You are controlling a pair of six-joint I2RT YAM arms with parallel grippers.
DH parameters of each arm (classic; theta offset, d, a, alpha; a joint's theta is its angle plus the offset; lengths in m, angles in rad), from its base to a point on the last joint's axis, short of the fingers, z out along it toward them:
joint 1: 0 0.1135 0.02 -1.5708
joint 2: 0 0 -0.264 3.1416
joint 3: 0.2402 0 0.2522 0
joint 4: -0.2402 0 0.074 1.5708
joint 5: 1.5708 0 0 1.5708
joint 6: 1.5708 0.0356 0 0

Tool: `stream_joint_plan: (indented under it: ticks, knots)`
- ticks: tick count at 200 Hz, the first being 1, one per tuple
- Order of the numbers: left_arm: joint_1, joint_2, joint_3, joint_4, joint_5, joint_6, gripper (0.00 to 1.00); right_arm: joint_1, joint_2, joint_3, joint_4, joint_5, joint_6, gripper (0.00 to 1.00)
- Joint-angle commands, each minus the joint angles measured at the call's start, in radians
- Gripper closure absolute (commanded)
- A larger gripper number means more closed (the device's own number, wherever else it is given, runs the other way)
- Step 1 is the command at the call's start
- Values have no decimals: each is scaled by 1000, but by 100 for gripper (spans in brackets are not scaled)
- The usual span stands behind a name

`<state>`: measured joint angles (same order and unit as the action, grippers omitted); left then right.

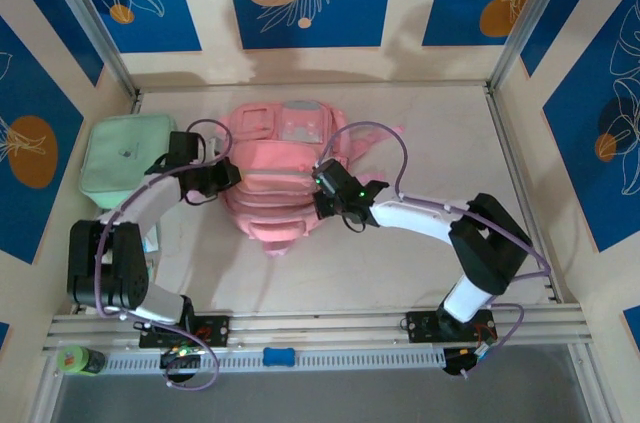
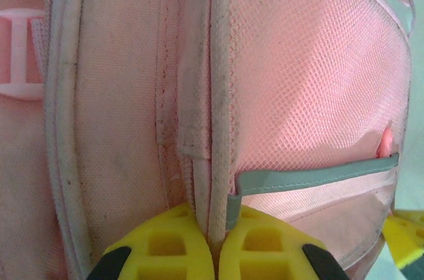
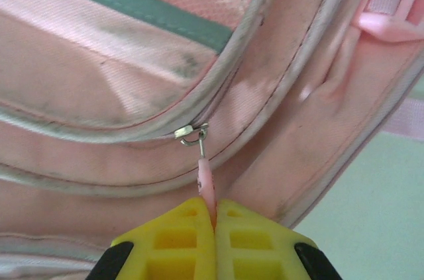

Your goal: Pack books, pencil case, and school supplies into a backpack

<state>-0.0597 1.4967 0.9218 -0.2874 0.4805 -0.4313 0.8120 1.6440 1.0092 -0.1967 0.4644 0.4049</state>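
Observation:
The pink backpack (image 1: 275, 178) lies in the middle of the table. My left gripper (image 1: 228, 178) is at its left side, and the left wrist view has this gripper (image 2: 215, 243) shut on the backpack's pale piping seam (image 2: 218, 128), beside a mesh pocket (image 2: 311, 81) with grey-green trim. My right gripper (image 1: 322, 188) is at the backpack's right side. In the right wrist view this gripper (image 3: 215, 220) is shut on the pink zipper pull (image 3: 207, 184), which hangs from a metal slider (image 3: 191, 134). Some school supplies are partly in view at the left, by my left arm.
A mint-green lidded box (image 1: 125, 158) sits at the left, apart from the backpack, near my left arm. A green bottle (image 1: 80, 360) and a small blue object (image 1: 278, 355) rest on the near rail. Walls close in the table on three sides.

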Motion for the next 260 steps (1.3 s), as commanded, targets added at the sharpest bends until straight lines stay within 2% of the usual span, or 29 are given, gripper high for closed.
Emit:
stream_joint_plan:
  ticks: [1, 28, 69, 93, 101, 131, 151, 162, 175, 192, 209, 222, 227, 236, 249, 260]
  knots:
    - [51, 44, 78, 17, -54, 128, 100, -55, 16, 31, -11, 96, -67, 100]
    - [52, 75, 99, -6, -89, 194, 100, -141, 35, 43, 31, 36, -26, 100]
    - [53, 116, 137, -38, -71, 238, 100, -99, 84, 119, 20, 123, -73, 100]
    - [53, 105, 118, -9, -55, 236, 100, -162, 80, 106, 14, -10, -46, 100]
    - [54, 104, 119, -10, -47, 241, 100, -176, 71, 94, 24, -20, -47, 100]
    - [54, 96, 111, 31, -27, 224, 99, -168, 61, 152, -15, -116, -111, 100]
    - [54, 66, 112, 35, -1, 203, 81, -155, -6, 131, -7, -162, -137, 80]
    - [53, 30, 102, 29, -23, 186, 64, -158, -61, 118, -28, -144, -127, 70]
    - [54, -29, 74, 25, -50, 159, 51, -175, -139, 85, -40, -113, -120, 60]
    - [54, -127, 20, -8, -129, 116, 39, -208, -241, -4, -19, 6, -110, 48]
    - [54, -251, -66, -24, -261, 67, 25, -294, -338, -119, 26, 80, -83, 40]
    - [54, -351, -143, -4, -381, 54, 12, -367, -386, -184, 39, 178, -58, 9]
    - [54, -387, -173, 5, -443, 47, 7, -398, -401, -201, 37, 207, -43, 0]
    - [54, -445, -227, 28, -540, 48, 0, -465, -418, -229, 46, 232, -14, 1]
    - [54, -506, -301, 77, -681, 60, 1, -554, -426, -291, 118, 239, -12, 1]
    - [54, -532, -378, 198, -754, 114, 1, -621, -415, -346, 220, 215, -56, 1]
